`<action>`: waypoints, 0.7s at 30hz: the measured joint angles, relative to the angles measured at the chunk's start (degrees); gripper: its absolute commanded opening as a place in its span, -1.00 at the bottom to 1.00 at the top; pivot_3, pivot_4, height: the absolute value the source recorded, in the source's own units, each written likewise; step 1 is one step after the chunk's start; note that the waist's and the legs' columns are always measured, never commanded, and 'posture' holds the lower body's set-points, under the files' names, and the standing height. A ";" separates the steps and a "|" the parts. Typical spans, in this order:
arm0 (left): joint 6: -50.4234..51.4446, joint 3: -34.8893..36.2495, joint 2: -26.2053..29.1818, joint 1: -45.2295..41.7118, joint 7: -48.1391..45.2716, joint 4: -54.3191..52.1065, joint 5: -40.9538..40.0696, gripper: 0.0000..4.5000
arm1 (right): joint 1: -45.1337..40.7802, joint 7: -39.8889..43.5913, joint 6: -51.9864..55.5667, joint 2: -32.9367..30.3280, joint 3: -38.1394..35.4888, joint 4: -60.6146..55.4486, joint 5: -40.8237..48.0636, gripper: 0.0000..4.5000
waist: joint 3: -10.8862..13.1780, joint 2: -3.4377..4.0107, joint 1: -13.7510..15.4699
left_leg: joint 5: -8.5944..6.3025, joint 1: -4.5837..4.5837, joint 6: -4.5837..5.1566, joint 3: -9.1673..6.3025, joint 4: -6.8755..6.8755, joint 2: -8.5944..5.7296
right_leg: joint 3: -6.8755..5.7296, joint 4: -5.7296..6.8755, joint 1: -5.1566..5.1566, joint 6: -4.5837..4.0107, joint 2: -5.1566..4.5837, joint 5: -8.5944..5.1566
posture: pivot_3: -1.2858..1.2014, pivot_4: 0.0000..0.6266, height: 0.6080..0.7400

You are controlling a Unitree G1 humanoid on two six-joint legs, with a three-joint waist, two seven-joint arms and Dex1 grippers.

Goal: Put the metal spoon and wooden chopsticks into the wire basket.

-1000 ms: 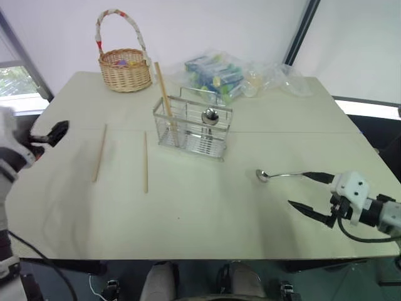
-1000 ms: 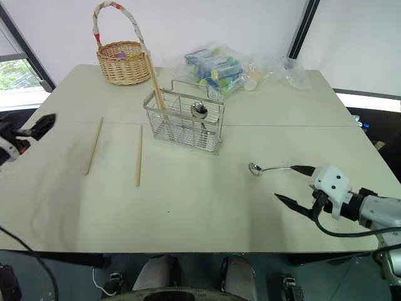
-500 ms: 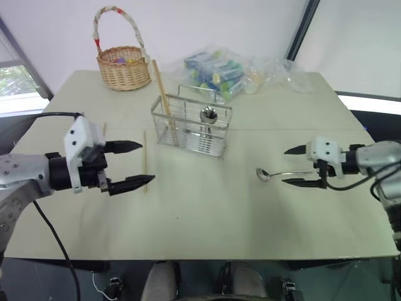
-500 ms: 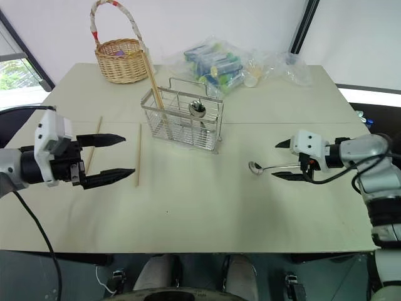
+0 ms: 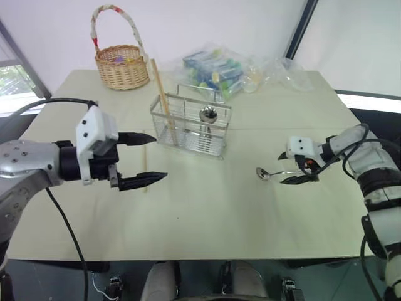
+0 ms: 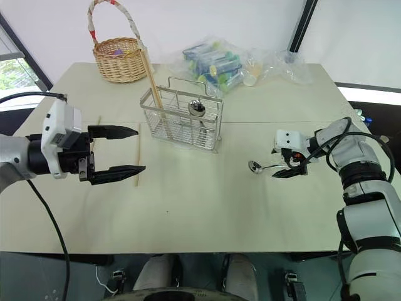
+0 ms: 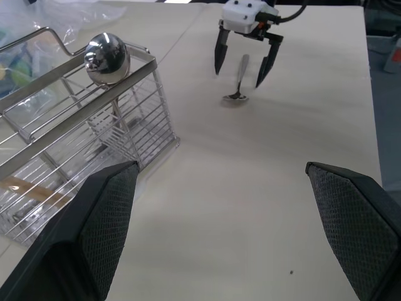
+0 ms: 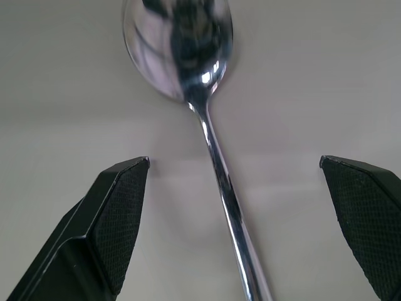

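Right pincer [image 5: 292, 168] (fingers spread) straddles the metal spoon [image 5: 270, 174].

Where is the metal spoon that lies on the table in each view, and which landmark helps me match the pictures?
Left eye view: metal spoon right of centre, between the right gripper's open fingers.
Right eye view: spoon right of centre.
Left wrist view: spoon beyond the wire basket.
Right wrist view: spoon centred.
Shared landmark: the right gripper astride the handle.
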 measured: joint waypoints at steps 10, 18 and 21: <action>1.20 1.76 0.16 -0.09 2.66 -1.56 -1.15 1.00 | -2.31 0.09 -0.08 2.23 0.72 3.31 -2.43 -0.80 | -0.03 -0.07 -0.98 | 0.10 0.05 -0.17 -0.05 0.06 0.02 | 0.01 0.03 0.01 -0.01 0.00 0.01 | 0.03 -0.52 -0.71; 1.27 1.77 0.17 -2.55 3.43 -0.28 -1.70 1.00 | -1.78 1.58 -0.13 2.21 0.26 1.70 -2.21 -0.98 | -0.07 -0.13 -0.97 | 0.11 0.02 -0.19 -0.05 0.02 0.02 | 0.00 0.13 0.03 -0.01 0.03 0.01 | 0.03 -0.52 -0.71; 1.08 1.46 0.14 -3.04 3.42 0.78 -1.25 1.00 | 0.94 2.46 -1.29 1.59 -1.45 -1.43 -0.46 -0.98 | -0.08 -0.15 -0.95 | 0.11 0.01 -0.20 -0.05 0.01 0.02 | 0.00 0.13 0.03 0.00 0.03 0.02 | 0.03 -0.52 -0.71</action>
